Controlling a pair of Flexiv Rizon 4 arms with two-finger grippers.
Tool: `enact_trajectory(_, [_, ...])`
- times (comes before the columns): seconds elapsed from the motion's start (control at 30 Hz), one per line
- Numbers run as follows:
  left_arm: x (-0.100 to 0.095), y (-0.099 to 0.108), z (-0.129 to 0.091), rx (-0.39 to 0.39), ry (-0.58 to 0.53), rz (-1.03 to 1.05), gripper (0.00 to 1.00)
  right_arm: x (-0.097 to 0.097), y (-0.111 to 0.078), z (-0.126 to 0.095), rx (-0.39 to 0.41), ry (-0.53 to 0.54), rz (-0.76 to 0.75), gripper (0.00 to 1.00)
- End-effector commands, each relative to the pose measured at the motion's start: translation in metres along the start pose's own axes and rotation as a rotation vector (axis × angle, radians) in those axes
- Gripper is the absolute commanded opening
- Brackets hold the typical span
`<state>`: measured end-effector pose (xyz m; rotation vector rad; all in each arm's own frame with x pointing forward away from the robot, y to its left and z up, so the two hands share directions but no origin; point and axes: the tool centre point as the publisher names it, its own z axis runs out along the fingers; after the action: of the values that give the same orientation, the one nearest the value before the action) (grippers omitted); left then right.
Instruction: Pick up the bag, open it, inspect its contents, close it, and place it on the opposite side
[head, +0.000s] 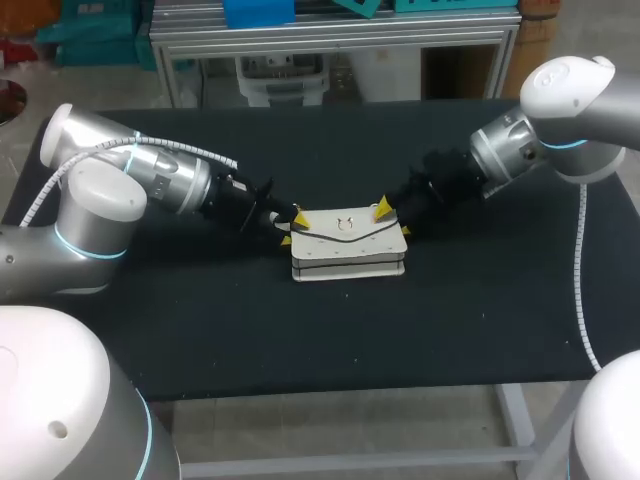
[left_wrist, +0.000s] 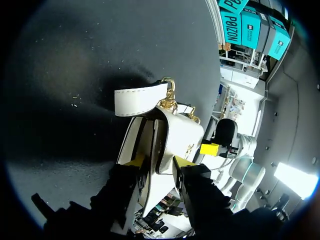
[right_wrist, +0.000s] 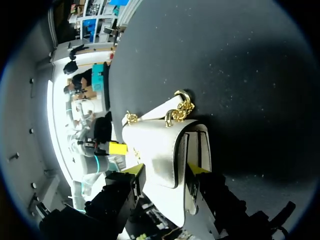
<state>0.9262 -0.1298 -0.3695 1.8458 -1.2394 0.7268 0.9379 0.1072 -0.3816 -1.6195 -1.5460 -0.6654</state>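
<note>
Currently the white bag (head: 350, 240) sits mid-desk (head: 200, 330), flap apparently shut, gold chain at its top. The left gripper (head: 291, 226) is at one end and the right gripper (head: 393, 218) at the other. In each wrist view the fingers appear part open at the bag's front section from both sides. Judgement: grasp not yet made, lift not evident. Opening, inspecting, closing and placing on the opposite side all remain.

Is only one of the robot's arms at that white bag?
No: the left gripper is at one end of the bag and the right gripper is at the other end.
</note>
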Motion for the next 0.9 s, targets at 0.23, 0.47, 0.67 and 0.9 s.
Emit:
enact_trajectory(0.23, [-0.001,-0.016,0.01,-0.005,0.016,-0.04,0.31,-0.005,0.005,0.0,-0.03,0.042,0.042,0.45])
enact_trajectory(0.47, [-0.003,-0.025,0.013,-0.013,0.032,-0.068,0.33,-0.008,0.013,0.007,-0.014,0.048,0.065,0.37])
enact_trajectory(0.67, [-0.008,-0.028,0.015,-0.013,0.028,-0.08,0.18,-0.021,0.015,0.017,0.01,0.032,0.105,0.29])
enact_trajectory(0.9, [-0.005,-0.019,0.01,0.014,0.027,-0.057,0.0,-0.018,0.012,0.012,-0.014,0.026,0.09,0.0])
